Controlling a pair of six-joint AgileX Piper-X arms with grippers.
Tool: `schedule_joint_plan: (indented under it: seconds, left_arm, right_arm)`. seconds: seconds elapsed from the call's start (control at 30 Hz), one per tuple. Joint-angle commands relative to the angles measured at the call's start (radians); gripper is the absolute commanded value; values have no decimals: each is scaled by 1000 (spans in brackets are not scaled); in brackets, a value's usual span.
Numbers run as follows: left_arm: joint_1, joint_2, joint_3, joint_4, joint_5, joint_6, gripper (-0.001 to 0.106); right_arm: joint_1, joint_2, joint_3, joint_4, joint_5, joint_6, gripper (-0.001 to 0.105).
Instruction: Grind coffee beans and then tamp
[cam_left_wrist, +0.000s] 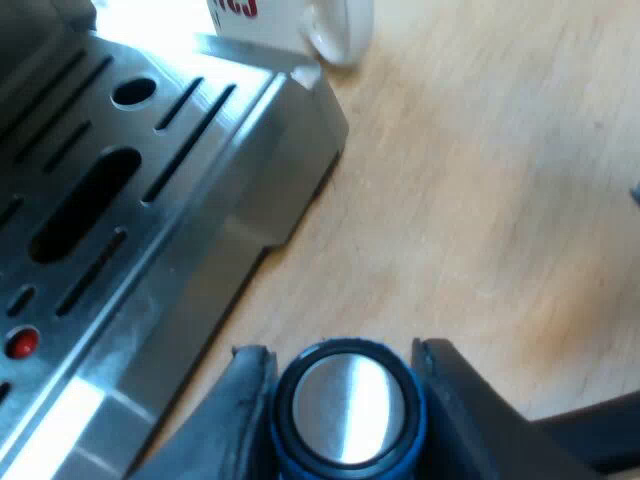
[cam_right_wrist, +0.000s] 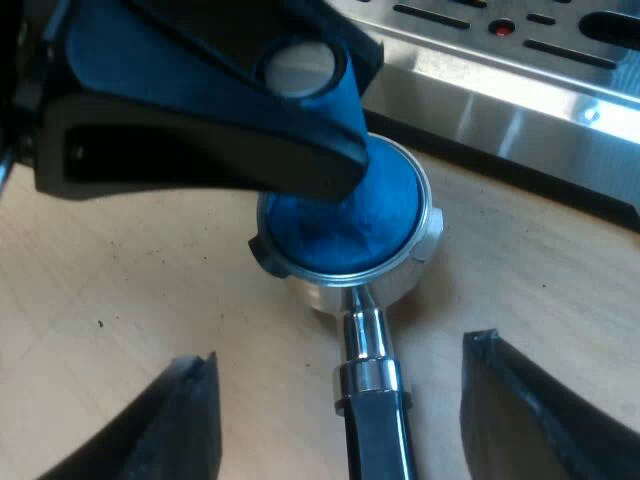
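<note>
Tamper (cam_left_wrist: 345, 410) blue, silver-topped; holder (cam_right_wrist: 368, 340) silver; mug (cam_left_wrist: 330, 25) white, red lettering.

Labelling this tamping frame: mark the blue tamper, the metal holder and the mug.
blue tamper (cam_left_wrist: 345, 408): left wrist view, on its metal top.
metal holder (cam_right_wrist: 365, 335): right wrist view, on its chrome neck.
mug (cam_left_wrist: 285, 25): left wrist view, on its white side.

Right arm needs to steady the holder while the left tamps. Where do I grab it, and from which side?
Grip the dark handle just behind its chrome neck, coming down from above. It lies flat on the table between the fingers of the open right gripper, while the tamper and left gripper fill the holder.
</note>
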Motion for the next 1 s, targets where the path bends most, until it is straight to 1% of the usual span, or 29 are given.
schedule_joint_plan:
  seconds: [0.03, 0.3, 0.67, 0.83, 0.9, 1.0]
  left_arm:
    - [1, 10, -9, 2, -11, 7, 22]
    - [1, 42, 0, 39, -2, 7, 22]
    - [1, 42, 99, 37, -3, 7, 22]
    - [1, 42, 118, 37, -3, 7, 22]
    - [1, 42, 117, 33, -3, 7, 22]
    - [1, 42, 117, -5, -3, 7, 22]
  right_arm:
    - [-5, -7, -3, -8, -6, -2, 55]
    - [-5, -7, -3, -8, -6, -2, 55]
    - [-5, -7, -3, -8, -6, -2, 55]
    - [-5, -7, -3, -8, -6, -2, 55]
    - [-5, -7, -3, -8, -6, -2, 55]
    - [-5, -7, -3, -8, -6, -2, 55]
